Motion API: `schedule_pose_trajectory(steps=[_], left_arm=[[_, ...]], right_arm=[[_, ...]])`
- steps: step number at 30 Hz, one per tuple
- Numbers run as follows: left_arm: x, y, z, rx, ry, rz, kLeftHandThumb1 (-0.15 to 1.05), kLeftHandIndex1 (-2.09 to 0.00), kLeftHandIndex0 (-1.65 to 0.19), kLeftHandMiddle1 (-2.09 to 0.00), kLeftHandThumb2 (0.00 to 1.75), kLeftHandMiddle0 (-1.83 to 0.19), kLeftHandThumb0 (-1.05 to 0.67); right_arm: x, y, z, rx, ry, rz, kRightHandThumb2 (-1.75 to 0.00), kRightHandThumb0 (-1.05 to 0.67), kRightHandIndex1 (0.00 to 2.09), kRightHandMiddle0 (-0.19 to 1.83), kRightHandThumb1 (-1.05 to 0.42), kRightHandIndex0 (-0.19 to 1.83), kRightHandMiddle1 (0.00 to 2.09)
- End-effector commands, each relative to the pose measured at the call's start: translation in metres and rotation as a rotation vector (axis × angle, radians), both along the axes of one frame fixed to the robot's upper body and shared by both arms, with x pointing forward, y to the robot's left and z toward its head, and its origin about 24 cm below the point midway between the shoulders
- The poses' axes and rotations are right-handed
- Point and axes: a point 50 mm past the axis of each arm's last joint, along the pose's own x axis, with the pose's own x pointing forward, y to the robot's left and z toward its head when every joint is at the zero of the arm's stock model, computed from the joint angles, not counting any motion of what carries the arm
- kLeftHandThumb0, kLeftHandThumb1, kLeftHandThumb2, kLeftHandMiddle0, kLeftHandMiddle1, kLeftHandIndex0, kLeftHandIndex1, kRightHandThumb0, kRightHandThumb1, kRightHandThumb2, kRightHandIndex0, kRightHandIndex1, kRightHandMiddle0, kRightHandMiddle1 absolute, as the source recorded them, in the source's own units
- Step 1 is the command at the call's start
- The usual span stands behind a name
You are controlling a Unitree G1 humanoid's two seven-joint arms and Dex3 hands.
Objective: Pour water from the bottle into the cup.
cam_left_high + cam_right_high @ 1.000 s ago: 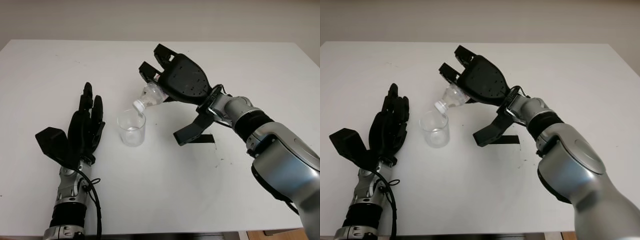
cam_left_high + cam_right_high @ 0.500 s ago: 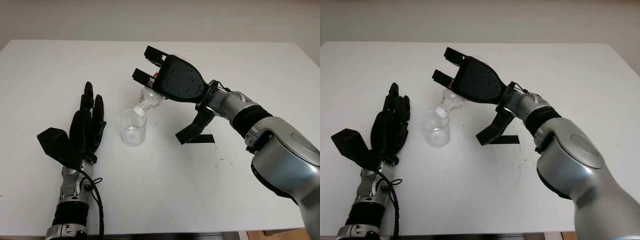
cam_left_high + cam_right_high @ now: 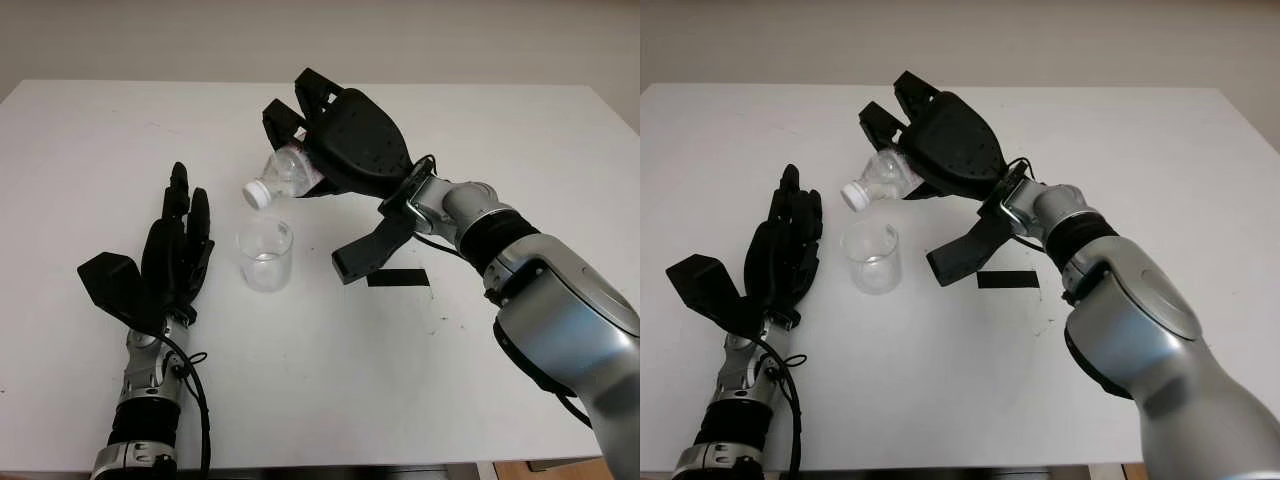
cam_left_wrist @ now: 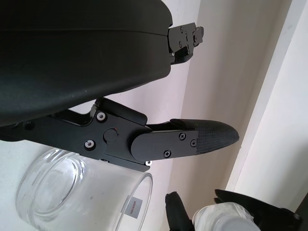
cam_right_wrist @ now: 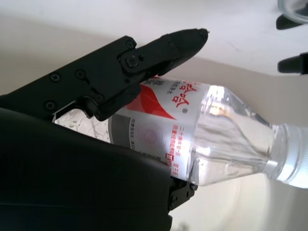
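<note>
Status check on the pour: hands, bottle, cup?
Right hand shut on bottle, held tilted above cup, mouth lifted off the rim. Left hand open beside cup, not touching. Nothing in the way.

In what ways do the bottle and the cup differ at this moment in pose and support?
The bottle is tilted almost level in the air, gripped by the right hand; the cup stands upright on the table, held by nothing. The bottle's mouth points sideways above the cup; the cup's mouth opens upward. Both are clear. The left hand is open beside the cup.
</note>
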Motion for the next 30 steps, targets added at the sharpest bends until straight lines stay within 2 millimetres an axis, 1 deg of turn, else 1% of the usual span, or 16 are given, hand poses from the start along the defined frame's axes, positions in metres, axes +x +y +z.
schedule_pose_trajectory(steps=[1, 5, 7, 9, 11, 12, 14, 16, 17, 19, 21, 23, 26, 30], left_arm=[[-0.003, 0.001, -0.008, -0.002, 0.030, 0.000, 1.05, -0.05, 0.18, -0.05, 0.45, 0.17, -0.73], [-0.004, 0.002, -0.008, -0.003, 0.029, 0.000, 1.05, -0.05, 0.17, -0.05, 0.46, 0.17, -0.72], [-0.004, 0.002, -0.009, -0.001, 0.029, -0.001, 1.05, -0.05, 0.17, -0.05, 0.46, 0.17, -0.72], [-0.005, 0.003, -0.009, -0.007, 0.031, -0.003, 1.05, -0.05, 0.17, -0.05, 0.46, 0.17, -0.72], [-0.005, 0.003, -0.009, -0.010, 0.030, -0.004, 1.05, -0.05, 0.17, -0.05, 0.45, 0.17, -0.72], [-0.005, 0.003, -0.009, -0.007, 0.030, -0.005, 1.05, -0.05, 0.17, -0.05, 0.46, 0.17, -0.73], [-0.005, 0.004, -0.009, 0.001, 0.031, -0.007, 1.05, -0.05, 0.18, -0.05, 0.46, 0.17, -0.73], [-0.005, 0.005, -0.009, 0.006, 0.033, -0.006, 1.05, -0.05, 0.18, -0.05, 0.48, 0.17, -0.73], [-0.005, 0.005, -0.009, 0.005, 0.033, -0.005, 1.05, -0.05, 0.18, -0.05, 0.47, 0.17, -0.73], [-0.005, 0.006, -0.009, 0.002, 0.034, -0.009, 1.05, -0.05, 0.18, -0.05, 0.47, 0.17, -0.73], [-0.005, 0.007, -0.009, 0.005, 0.034, -0.015, 1.05, -0.05, 0.19, -0.05, 0.48, 0.17, -0.73], [-0.005, 0.007, -0.009, 0.006, 0.034, -0.018, 1.05, -0.04, 0.19, -0.05, 0.49, 0.18, -0.72], [-0.005, 0.006, -0.009, 0.001, 0.030, -0.018, 1.05, -0.04, 0.19, -0.05, 0.50, 0.17, -0.71], [-0.005, 0.005, -0.008, -0.001, 0.031, -0.017, 1.05, -0.04, 0.19, -0.05, 0.49, 0.17, -0.72]], right_arm=[[0.002, -0.007, -0.001, 0.076, 0.070, -0.030, -0.25, -0.40, 2.09, 0.91, -1.05, 1.27, 2.09], [0.005, -0.019, -0.007, 0.222, 0.230, -0.085, -0.22, -0.38, 2.09, 0.88, -1.05, 1.29, 2.09], [0.006, -0.027, -0.014, 0.346, 0.355, -0.107, -0.22, -0.37, 2.09, 0.88, -1.05, 1.29, 2.09], [0.007, -0.036, -0.024, 0.492, 0.520, -0.134, -0.33, -0.38, 2.09, 0.86, -1.05, 1.23, 2.09], [0.007, -0.040, -0.030, 0.578, 0.604, -0.132, -0.37, -0.37, 2.09, 0.85, -1.05, 1.22, 2.09], [0.005, -0.042, -0.035, 0.635, 0.649, -0.121, -0.37, -0.36, 2.09, 0.86, -1.05, 1.25, 2.09], [0.002, -0.048, -0.046, 0.753, 0.737, -0.098, -0.41, -0.35, 2.09, 0.95, -1.05, 1.38, 2.09], [0.000, -0.052, -0.053, 0.831, 0.790, -0.095, -0.43, -0.35, 2.09, 1.01, -1.05, 1.40, 2.09], [-0.001, -0.054, -0.056, 0.858, 0.808, -0.097, -0.43, -0.36, 2.09, 1.01, -1.05, 1.34, 2.09], [-0.004, -0.058, -0.062, 0.945, 0.859, -0.093, -0.43, -0.36, 2.09, 1.00, -1.05, 1.30, 2.09], [-0.007, -0.063, -0.068, 1.068, 0.939, -0.068, -0.44, -0.37, 2.09, 0.99, -1.05, 1.29, 2.09], [-0.010, -0.068, -0.071, 1.142, 0.986, -0.040, -0.46, -0.37, 2.09, 0.98, -1.05, 1.29, 2.09], [-0.017, -0.073, -0.070, 1.182, 1.007, -0.025, -0.46, -0.39, 2.09, 0.95, -1.05, 1.29, 2.09], [-0.028, -0.075, -0.067, 1.225, 1.016, -0.008, -0.47, -0.39, 2.09, 0.96, -1.05, 1.33, 2.09]])
